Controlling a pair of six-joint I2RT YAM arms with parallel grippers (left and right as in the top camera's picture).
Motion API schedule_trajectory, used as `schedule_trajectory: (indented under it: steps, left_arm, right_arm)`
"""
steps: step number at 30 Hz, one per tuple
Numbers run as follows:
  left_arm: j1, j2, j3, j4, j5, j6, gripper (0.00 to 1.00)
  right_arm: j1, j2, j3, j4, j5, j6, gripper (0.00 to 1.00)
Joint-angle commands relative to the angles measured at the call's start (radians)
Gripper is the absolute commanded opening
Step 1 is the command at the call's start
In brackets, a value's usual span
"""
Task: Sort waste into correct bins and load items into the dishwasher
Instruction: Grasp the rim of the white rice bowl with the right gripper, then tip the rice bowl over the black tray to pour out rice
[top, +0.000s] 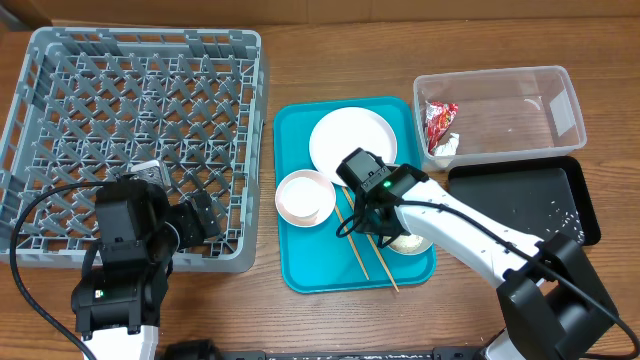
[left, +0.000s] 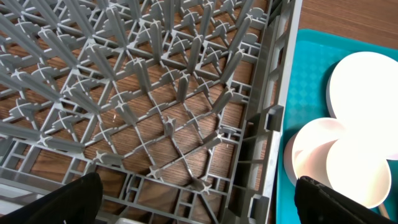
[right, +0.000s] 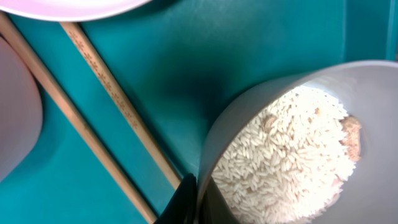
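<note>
My right gripper is shut on the left rim of the pale grey-green bowl on the teal tray. In the right wrist view the rim sits between my fingers, and the bowl holds white rice. The white plate and the pinkish-white bowl also lie on the tray. My left gripper is open and empty over the near right corner of the grey dish rack, as its wrist view shows. The red wrapper lies in the clear tub.
The teal tray lies between the rack and the bins. Two wooden chopsticks lie on it beside the grey-green bowl, close to my right fingers. The black tray at the right holds scattered rice grains.
</note>
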Motion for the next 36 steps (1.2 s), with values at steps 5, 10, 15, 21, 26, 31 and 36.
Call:
schedule_trajectory:
  steps: [5, 10, 15, 21, 26, 31, 36]
  left_arm:
    - [0.006, -0.001, 0.028, 0.004, -0.006, -0.021, 1.00]
    - [0.006, -0.001, 0.028, 0.005, -0.006, -0.021, 1.00]
    - [0.006, -0.001, 0.028, 0.005, -0.006, -0.021, 1.00]
    - [0.006, -0.001, 0.028, 0.005, -0.006, -0.021, 1.00]
    - [0.006, -0.001, 0.028, 0.005, -0.006, -0.021, 1.00]
    - [0.006, -0.001, 0.028, 0.005, -0.006, -0.021, 1.00]
    - [0.006, -0.001, 0.028, 0.005, -0.006, -0.021, 1.00]
  right_arm:
    - [-0.036, -0.117, 0.117, -0.062, 0.050, -0.015, 0.04]
    - [-0.134, -0.195, 0.127, -0.106, 0.015, -0.019, 0.04]
    - [-0.279, -0.251, 0.127, -0.106, -0.093, -0.099, 0.04]
    - [-0.539, -0.255, 0.126, -0.069, -0.366, -0.286, 0.04]
    - [-0.711, -0.246, 0.123, -0.066, -0.544, -0.406, 0.04]
    - [-0.872, -0.243, 0.089, -0.061, -0.713, -0.501, 0.04]
    - [-1.001, -0.243, 0.000, -0.007, -0.906, -0.571, 0.04]
